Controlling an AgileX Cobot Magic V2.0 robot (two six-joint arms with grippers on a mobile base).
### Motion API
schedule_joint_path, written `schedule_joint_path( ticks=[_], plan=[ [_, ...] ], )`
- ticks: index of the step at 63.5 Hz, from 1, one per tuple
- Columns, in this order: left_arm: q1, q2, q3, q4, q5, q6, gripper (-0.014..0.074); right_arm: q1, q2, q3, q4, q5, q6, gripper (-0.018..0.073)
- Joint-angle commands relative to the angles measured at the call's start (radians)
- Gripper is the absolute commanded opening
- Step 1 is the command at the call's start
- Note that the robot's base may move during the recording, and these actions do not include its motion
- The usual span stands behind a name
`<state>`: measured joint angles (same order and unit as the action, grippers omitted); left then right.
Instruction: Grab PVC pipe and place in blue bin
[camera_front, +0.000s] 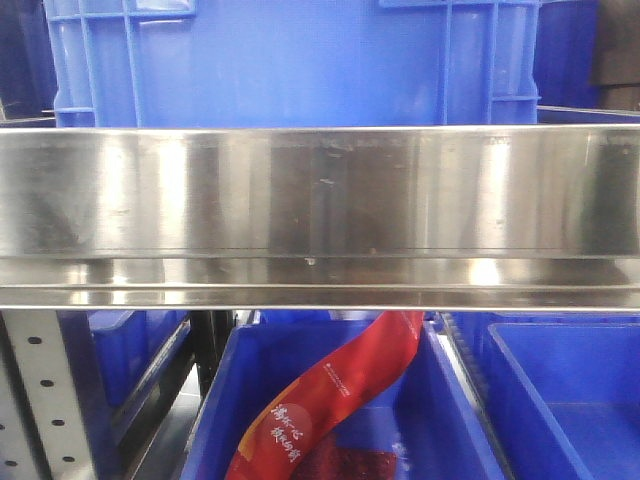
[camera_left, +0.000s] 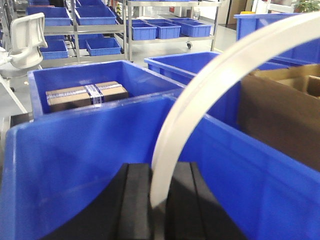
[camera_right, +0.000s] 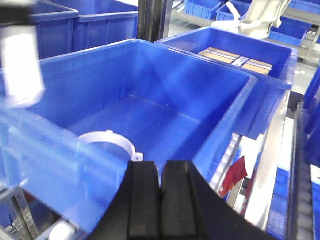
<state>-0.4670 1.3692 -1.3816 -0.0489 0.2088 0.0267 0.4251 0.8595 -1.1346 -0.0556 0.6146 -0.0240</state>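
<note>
Left wrist view: my left gripper (camera_left: 159, 197) sits at the lower edge. Its two black fingers (camera_left: 135, 200) stand parallel and are clamped against the lower end of the PVC pipe (camera_left: 192, 92) between them. Right wrist view: my right gripper (camera_right: 160, 195) points forward, its fingers (camera_right: 142, 200) meeting along a thin seam and holding nothing.

Steel racks (camera_left: 95, 29) of blue crates (camera_left: 102, 46) stand on pale floor (camera_left: 227, 35).
</note>
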Motion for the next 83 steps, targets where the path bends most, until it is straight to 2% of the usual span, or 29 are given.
schedule_joint_path(
  ticks=[1,19,24,27,33,36,40,45,50,57,62,74,83],
  plan=[
    [0.016,0.062,-0.057,0.002,-0.045,0.003,-0.0111,-0.002,-0.051,0.041,-0.01,-0.029,0.006,-0.0168],
    [0.016,0.182,-0.089,0.002,-0.051,0.003,-0.0091,-0.002,-0.079,0.057,-0.01,-0.021,0.006,-0.0168],
    [0.014,0.183,-0.089,0.002,-0.051,0.003,0.001,-0.002,-0.079,0.057,-0.01,-0.021,0.006,-0.0168],
    [0.014,0.183,-0.089,0.002,-0.051,0.003,0.0125,-0.002,-0.079,0.057,-0.01,-0.021,0.006,-0.0168],
    [0.014,0.181,-0.089,0.002,-0.047,0.003,0.0298,-0.002,-0.074,0.057,-0.01,-0.025,0.006,-0.0168],
    [0.014,0.181,-0.089,0.002,-0.047,0.003,0.0354,-0.002,-0.067,0.057,-0.01,-0.027,0.006,-0.0168],
    [0.014,0.181,-0.089,0.002,-0.049,0.003,0.0376,-0.002,-0.059,0.057,-0.01,-0.034,0.006,-0.0168],
    [0.014,0.172,-0.089,0.002,-0.061,0.003,0.0352,-0.002,-0.044,0.057,-0.015,-0.058,0.006,-0.0168],
    [0.014,0.15,-0.089,0.002,-0.075,0.003,0.0272,-0.002,-0.028,0.057,-0.035,-0.101,0.006,-0.0168],
    [0.014,0.103,-0.089,0.002,-0.066,0.003,0.0082,-0.002,-0.008,0.057,-0.074,-0.173,0.006,-0.0168],
    [0.014,0.058,-0.089,0.0,-0.038,-0.004,-0.0104,-0.002,-0.004,0.057,-0.081,-0.237,0.006,-0.0168],
    [0.014,-0.062,-0.04,0.0,0.002,-0.004,-0.0111,-0.012,-0.006,0.057,-0.081,-0.28,0.006,-0.0168],
    [0.014,-0.199,0.096,-0.008,-0.033,-0.008,-0.0111,-0.03,-0.006,0.057,-0.077,-0.242,0.012,-0.0168]
  ],
)
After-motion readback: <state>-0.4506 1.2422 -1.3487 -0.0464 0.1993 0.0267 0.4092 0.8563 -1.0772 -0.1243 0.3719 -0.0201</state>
